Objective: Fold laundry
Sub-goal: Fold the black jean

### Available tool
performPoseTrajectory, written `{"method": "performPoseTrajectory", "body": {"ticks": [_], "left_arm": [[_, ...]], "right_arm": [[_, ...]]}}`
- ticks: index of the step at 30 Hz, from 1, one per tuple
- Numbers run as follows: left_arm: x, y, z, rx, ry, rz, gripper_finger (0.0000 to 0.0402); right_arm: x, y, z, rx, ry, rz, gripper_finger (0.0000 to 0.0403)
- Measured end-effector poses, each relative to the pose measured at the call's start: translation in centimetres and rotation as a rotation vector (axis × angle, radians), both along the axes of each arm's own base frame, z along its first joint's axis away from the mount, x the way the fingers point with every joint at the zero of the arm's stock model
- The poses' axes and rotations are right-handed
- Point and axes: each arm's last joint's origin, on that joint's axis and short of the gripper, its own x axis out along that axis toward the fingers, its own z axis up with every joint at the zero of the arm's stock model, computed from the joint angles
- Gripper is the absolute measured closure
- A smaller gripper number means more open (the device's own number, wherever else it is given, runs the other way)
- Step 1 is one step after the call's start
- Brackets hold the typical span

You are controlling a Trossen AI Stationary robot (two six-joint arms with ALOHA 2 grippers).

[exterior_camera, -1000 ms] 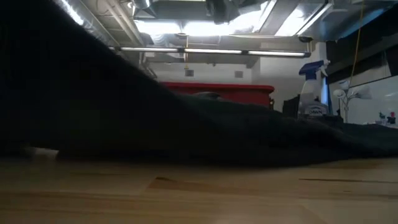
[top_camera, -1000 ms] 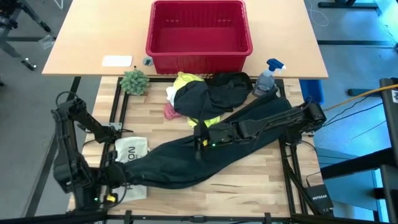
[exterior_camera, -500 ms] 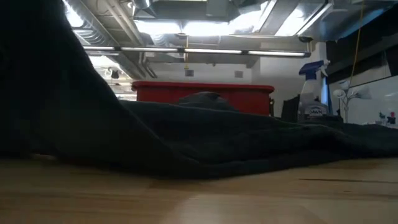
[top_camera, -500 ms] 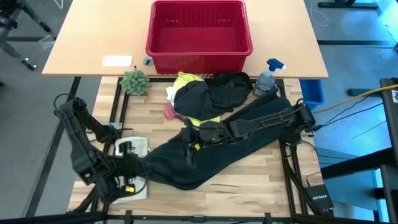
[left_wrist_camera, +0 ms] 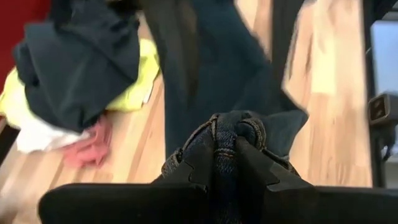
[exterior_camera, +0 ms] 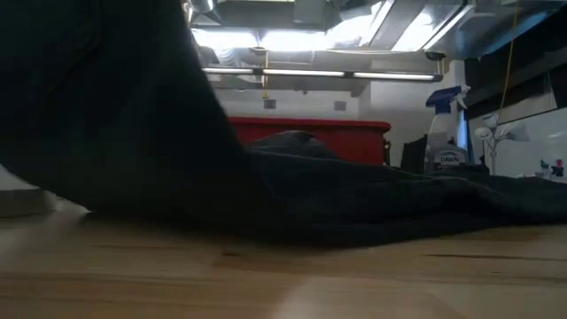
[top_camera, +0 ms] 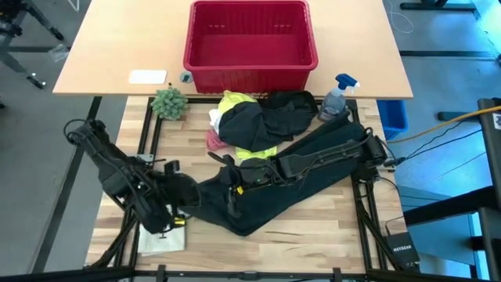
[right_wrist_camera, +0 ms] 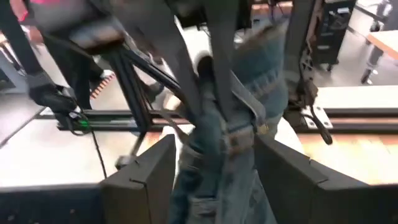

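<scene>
Dark denim trousers lie slantwise across the wooden table, from the far right toward the near middle. My left gripper is shut on their bunched near-left end, which rises as a dark mass in the low view. My right gripper reaches in from the right, just beside it. Its fingers are open, and a belt-looped strip of the trousers stands between them. A yellow T-shirt, a pink cloth, a white cloth and a dark garment are piled behind. My left gripper pinches the bunched end of the trousers between its two fingers, several gathered layers. It comes in slanting down from the table's left. That end is lifted off the table; the rest of the trousers lies on the wood. My right gripper has the trousers' strip between its open fingers; whether they touch it I cannot tell.
A red plastic basket stands on the far table, with a spray bottle at its right and a small green plant at its left. A flat white item lies at the near left, under my left arm. Bare wood shows at the near right.
My left gripper has swung from the near left corner toward the table's middle and risen a little, carrying the trousers' end with it. That end is drawn up and in toward my right gripper, shortening the spread; the far right part has stayed. My right gripper has gone a little left.
</scene>
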Motion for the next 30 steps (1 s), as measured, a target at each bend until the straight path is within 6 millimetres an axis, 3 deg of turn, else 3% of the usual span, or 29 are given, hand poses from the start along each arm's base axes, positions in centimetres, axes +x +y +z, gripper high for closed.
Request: {"method": "performPoseTrajectory", "body": {"ticks": [8, 10, 13, 14, 17, 20, 30], "left_arm": [[1.2, 0.6, 0.7, 0.024, -0.058, -0.047, 0.0371], [1.3, 0.6, 0.7, 0.029, -0.059, -0.043, 0.0371], [1.2, 0.7, 0.7, 0.033, -0.060, -0.041, 0.0371], [1.2, 0.6, 0.7, 0.033, -0.060, -0.041, 0.0371], [1.2, 0.7, 0.8, 0.033, -0.065, -0.038, 0.0368], [1.0, 0.8, 1.1, 0.031, -0.065, -0.020, 0.0333], [-1.9, 1.5, 5.0, -0.045, -0.038, -0.041, 0.0245]], "right_arm": [[0.3, -0.5, -0.4, 0.062, 0.021, -0.052, 0.0212], [0.3, -0.6, -0.5, 0.083, 0.038, -0.071, 0.0256], [0.3, -0.7, -0.7, 0.095, 0.055, -0.061, 0.0367], [0.3, -0.7, -0.7, 0.095, 0.055, -0.061, 0.0377], [0.3, -0.7, -0.6, 0.107, 0.052, -0.065, 0.0382], [0.4, -0.8, -0.7, 0.104, 0.056, -0.075, 0.0382], [0.4, -0.8, -1.2, 0.105, 0.079, -0.062, 0.0383]]}}
